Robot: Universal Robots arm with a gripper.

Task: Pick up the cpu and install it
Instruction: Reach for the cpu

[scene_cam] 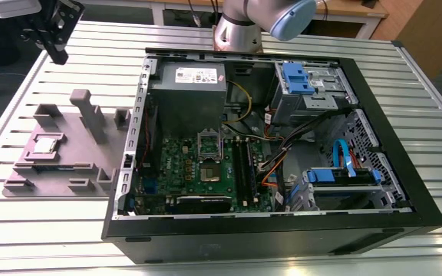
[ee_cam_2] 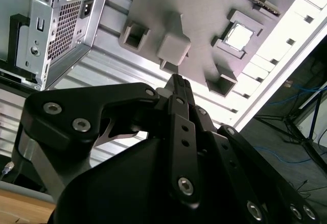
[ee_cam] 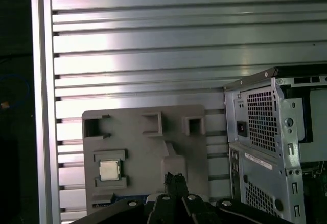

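Black metal end effector (ee_cam_2: 176, 79) sits closest in both wrist views (ee_cam: 174, 177), fingers pressed together w/ nothing btwn them. In the exterior view it hangs (scene_cam: 60, 56) above the counter's far corner, on the exterior view's left, well apart from everything below.

Small flat square silvery cpu (scene_cam: 46, 144) lies in a shallow square recess of the grey moulded plastic fixture tray (scene_cam: 83, 154), top face up, untouched. Both wrist views show the same: cpu (ee_cam_2: 238, 36) (ee_cam: 109, 170) seated in its pocket, the tray (ee_cam_2: 168, 9) (ee_cam: 143, 152) flat on the ribbed aluminium counter (ee_cam: 153, 40) (slats running along its length) near the edge on the exterior view's left. End effector tips point toward the tray's middle posts, not at the cpu pocket.

Just beside the tray, toward the exterior view's right, lies the black open-sided desktop computer case (scene_cam: 267, 233) on the counter (scene_cam: 44, 230). Inside it: green circuit board (scene_cam: 176, 167) on the tray side, big grey power supply box w/ white label (scene_cam: 186, 98) at its far end. Cpu is outside the case, well apart from its wall.
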